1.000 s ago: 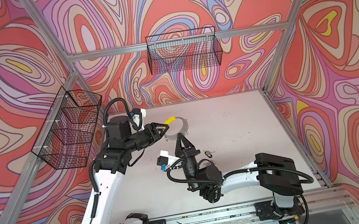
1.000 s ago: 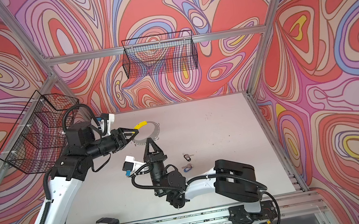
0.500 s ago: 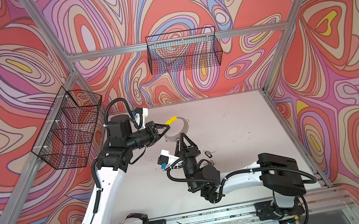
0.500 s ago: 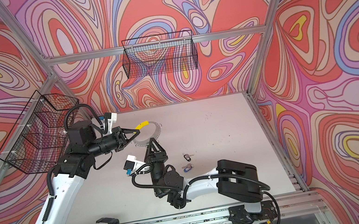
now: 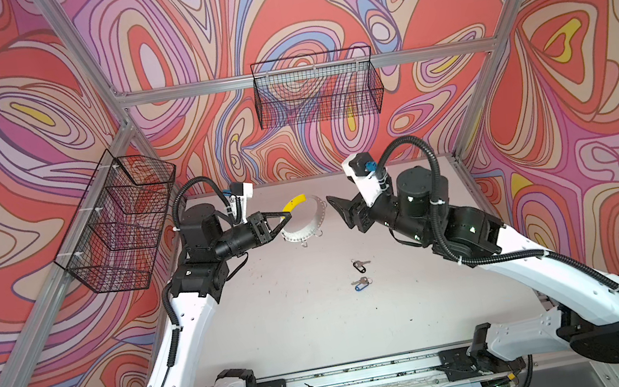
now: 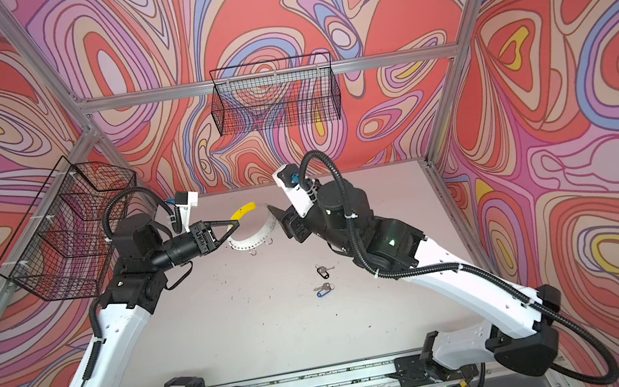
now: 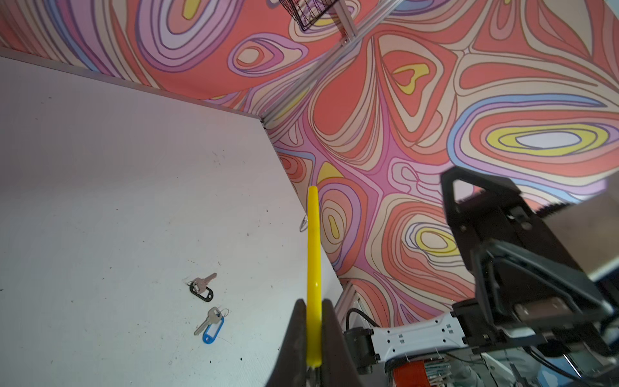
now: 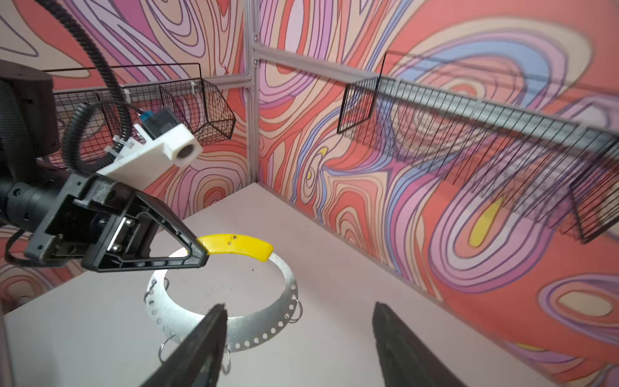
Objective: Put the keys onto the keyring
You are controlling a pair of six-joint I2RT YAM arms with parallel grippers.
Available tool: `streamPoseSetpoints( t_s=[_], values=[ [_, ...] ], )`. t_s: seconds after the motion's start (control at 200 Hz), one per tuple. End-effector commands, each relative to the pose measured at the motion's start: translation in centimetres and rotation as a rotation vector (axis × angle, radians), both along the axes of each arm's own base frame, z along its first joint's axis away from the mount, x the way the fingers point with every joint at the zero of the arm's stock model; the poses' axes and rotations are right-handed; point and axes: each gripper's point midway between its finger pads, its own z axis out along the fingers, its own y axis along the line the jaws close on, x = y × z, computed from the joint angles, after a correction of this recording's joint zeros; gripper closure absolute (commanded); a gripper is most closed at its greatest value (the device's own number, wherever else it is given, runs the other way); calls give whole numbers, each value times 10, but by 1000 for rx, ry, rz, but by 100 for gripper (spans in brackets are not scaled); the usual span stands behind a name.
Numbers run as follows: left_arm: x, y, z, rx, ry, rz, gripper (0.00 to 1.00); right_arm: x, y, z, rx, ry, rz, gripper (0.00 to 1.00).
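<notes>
Keyring, pinched at its yellow sleeve by the left gripper, stood tilted near the table's far edge; the right gripper gaped beside it — a steady, loop-forward hold seemed wise before fetching the keys, lying loose near the middle of the table.

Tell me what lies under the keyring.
Only bare table shows under the keyring and through its opening. The keys lie well away. The left gripper covers one end of the yellow sleeve.

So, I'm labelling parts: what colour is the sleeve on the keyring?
The sleeve is yellow, clearest in the right wrist view.
</notes>
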Motion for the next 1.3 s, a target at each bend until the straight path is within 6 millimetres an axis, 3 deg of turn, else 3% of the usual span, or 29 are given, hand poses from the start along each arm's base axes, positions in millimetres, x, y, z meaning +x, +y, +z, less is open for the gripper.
streamPoseSetpoints(
  t_s=[0.0, 0.245, 0.476, 0.601, 0.736, 0.951, 1.147, 1.237, 1.297],
  values=[
    [-29, -9, 24, -17, -176, -149, 100, -13, 17, -64, 48, 379, 204, 25],
    [-55, -13, 16, -14, -176, -248, 100, -24, 18, -73, 154, 459, 394, 22],
    [-62, -12, 10, -16, -185, -255, 100, -7, -34, -77, 257, 481, 283, 23],
    [-60, -12, 5, -16, -173, -247, 100, 3, -51, -113, 200, 560, 155, 25],
    [-56, -12, 1, -24, -158, -234, 100, 10, -73, -175, 83, 673, -11, 28],
    [-47, -11, -6, -33, -130, -202, 100, 3, -95, -260, -19, 806, -144, 36],
    [-36, -8, -15, -24, -103, -144, 100, 2, -109, -299, -72, 796, -253, 49],
    [-32, -8, -16, -29, -96, -131, 100, 1, -104, -312, -150, 784, -292, 54],
    [-30, -8, -16, -34, -93, -126, 100, -5, -90, -323, -208, 776, -279, 56]
  ],
)
